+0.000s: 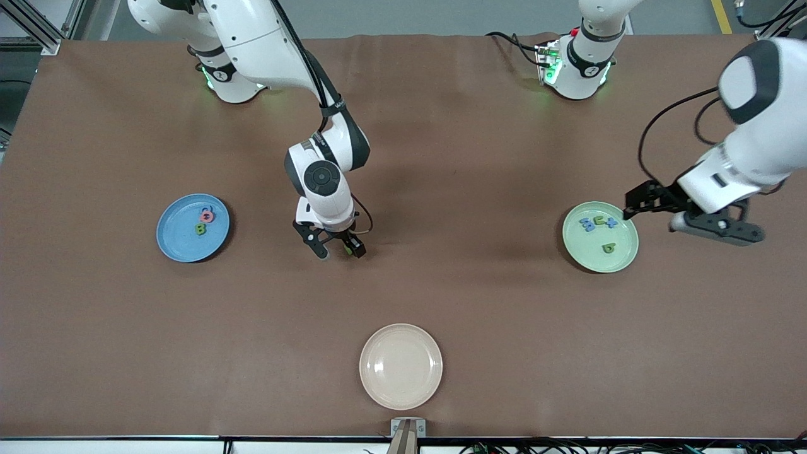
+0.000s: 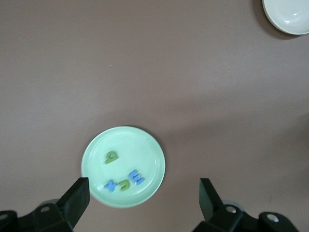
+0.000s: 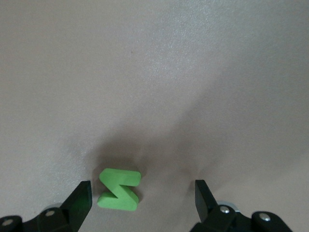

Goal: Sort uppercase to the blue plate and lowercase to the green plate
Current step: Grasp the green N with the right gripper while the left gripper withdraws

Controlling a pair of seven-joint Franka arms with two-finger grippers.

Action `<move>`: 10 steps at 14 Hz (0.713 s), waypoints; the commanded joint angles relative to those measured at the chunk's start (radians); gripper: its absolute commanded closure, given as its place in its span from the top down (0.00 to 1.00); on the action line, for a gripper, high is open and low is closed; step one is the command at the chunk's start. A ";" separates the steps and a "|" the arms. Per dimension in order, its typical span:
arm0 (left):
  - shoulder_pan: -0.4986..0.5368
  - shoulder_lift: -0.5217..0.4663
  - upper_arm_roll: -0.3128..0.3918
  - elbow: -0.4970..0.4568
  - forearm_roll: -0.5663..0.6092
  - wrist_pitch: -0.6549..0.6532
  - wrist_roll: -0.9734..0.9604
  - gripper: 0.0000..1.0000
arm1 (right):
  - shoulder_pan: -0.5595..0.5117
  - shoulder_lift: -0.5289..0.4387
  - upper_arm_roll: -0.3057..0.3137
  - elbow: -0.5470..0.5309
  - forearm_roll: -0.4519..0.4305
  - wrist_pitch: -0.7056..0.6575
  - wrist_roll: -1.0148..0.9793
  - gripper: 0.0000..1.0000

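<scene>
The right gripper (image 1: 335,246) hangs low over mid-table, fingers spread around the green N (image 3: 119,189) lying flat, not yet pinching it. The blue plate (image 1: 178,241), toward the right arm's end, holds three letters. The left gripper (image 1: 690,213), fingers apart, moves high up near the green plate (image 2: 94,149) with four letters.

**Letters that can be read**

The only readable signs are the foam letter pieces themselves. On the blue plate (image 1: 192,227), middle left of the front view, lies a green B (image 1: 200,229); the pinkish and blue pieces beside it cannot be made out. On the green plate (image 1: 600,237), middle right, a blue x (image 1: 609,222) sits beside a blue m (image 1: 591,224) (seen sideways). Low in the right wrist view a green N (image 3: 119,189) lies on the table cloth.
</scene>
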 commanded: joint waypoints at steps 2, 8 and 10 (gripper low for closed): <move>0.019 -0.046 0.005 0.116 0.064 -0.094 -0.001 1.00 | -0.006 0.018 0.003 0.022 0.025 0.009 -0.020 0.89; 0.023 -0.040 0.005 0.175 0.050 -0.117 -0.071 1.00 | 0.000 0.029 0.003 0.022 0.023 0.033 -0.020 0.60; 0.023 -0.027 0.005 0.212 0.052 -0.117 -0.073 1.00 | -0.003 0.029 0.003 0.022 0.023 0.035 -0.020 0.46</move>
